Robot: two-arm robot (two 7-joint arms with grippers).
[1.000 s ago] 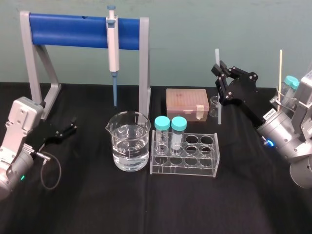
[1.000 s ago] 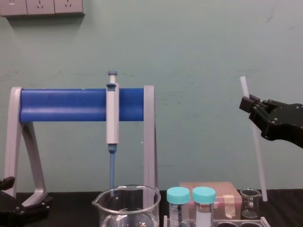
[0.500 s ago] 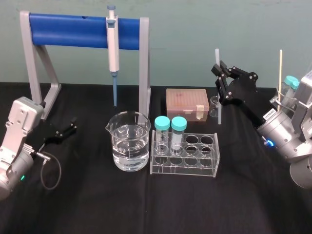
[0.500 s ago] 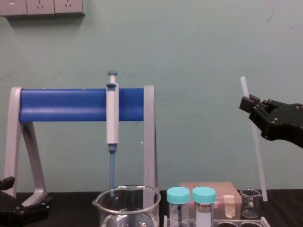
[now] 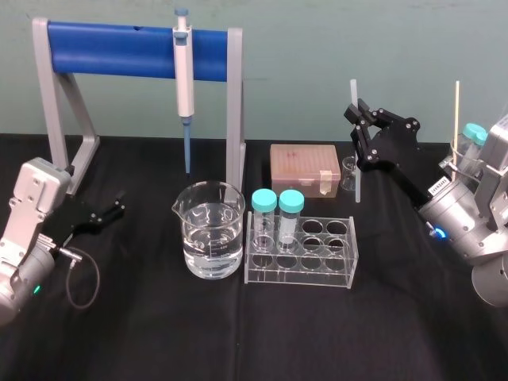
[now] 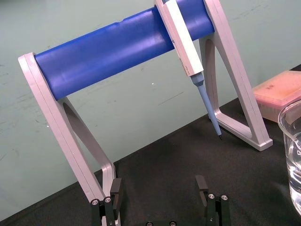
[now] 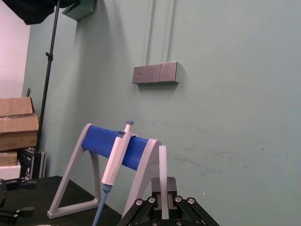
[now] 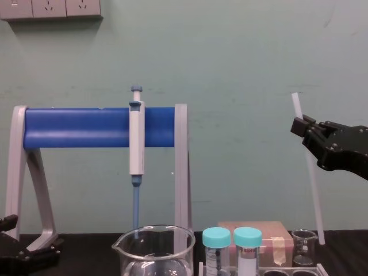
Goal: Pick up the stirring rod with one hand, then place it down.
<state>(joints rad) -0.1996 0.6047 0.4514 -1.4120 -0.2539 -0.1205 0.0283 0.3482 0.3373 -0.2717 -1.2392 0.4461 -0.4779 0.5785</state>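
Note:
The stirring rod (image 5: 356, 178) is a thin translucent-white stick standing nearly upright at the right rear of the table. My right gripper (image 5: 355, 113) is shut on its upper part, and a short length pokes out above the jaws. From the chest the stirring rod (image 8: 313, 184) hangs down from the right gripper (image 8: 299, 125), and its lower end is just right of a small glass beaker (image 8: 303, 247). I cannot tell if that end touches the cloth. In the right wrist view the stirring rod (image 7: 162, 179) rises between the fingers. My left gripper (image 5: 117, 208) rests open at the table's left, also seen as the left gripper (image 6: 159, 183).
A white-and-blue pipette (image 5: 183, 75) hangs on a grey and blue stand (image 5: 119, 38) at the back. In the middle stand a water beaker (image 5: 211, 230), a clear tube rack (image 5: 302, 252) with two teal-capped tubes, and a pink box (image 5: 302, 167). The front cloth is bare.

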